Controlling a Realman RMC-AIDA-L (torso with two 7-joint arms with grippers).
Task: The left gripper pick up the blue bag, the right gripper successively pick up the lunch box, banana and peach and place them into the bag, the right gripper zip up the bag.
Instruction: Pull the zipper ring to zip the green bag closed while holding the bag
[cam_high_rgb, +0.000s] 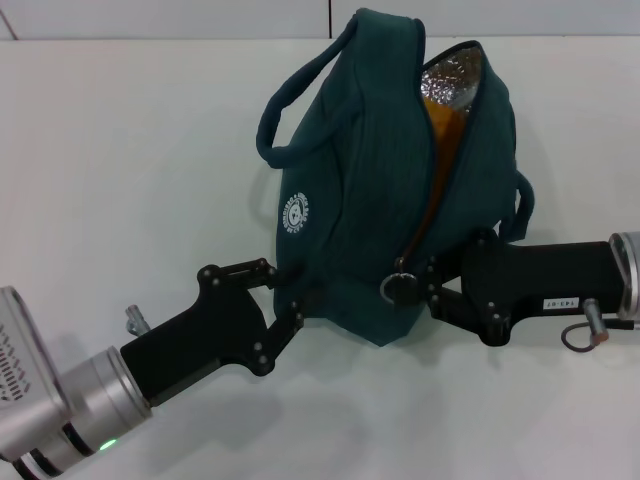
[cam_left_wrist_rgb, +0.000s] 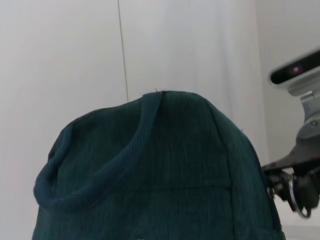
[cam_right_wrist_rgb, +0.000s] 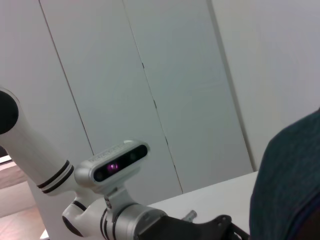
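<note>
The blue bag (cam_high_rgb: 350, 200) stands upright on the white table, its handles toward the back left. Its zip stands open along the top, showing silver lining and something orange-yellow (cam_high_rgb: 445, 110) inside. Lunch box, banana and peach do not show as separate things. My left gripper (cam_high_rgb: 285, 295) is closing on the bag's near lower corner. My right gripper (cam_high_rgb: 428, 284) is at the near end of the zip, shut on the zip pull, whose metal ring (cam_high_rgb: 392, 288) hangs beside the fingertips. In the left wrist view the bag (cam_left_wrist_rgb: 150, 190) fills the lower part, with the right gripper (cam_left_wrist_rgb: 292, 182) beyond it.
The white table (cam_high_rgb: 120, 150) stretches bare to the left of the bag and in front of both arms. A pale panelled wall stands behind. The right wrist view shows the left arm (cam_right_wrist_rgb: 120, 215) and an edge of the bag (cam_right_wrist_rgb: 295, 185).
</note>
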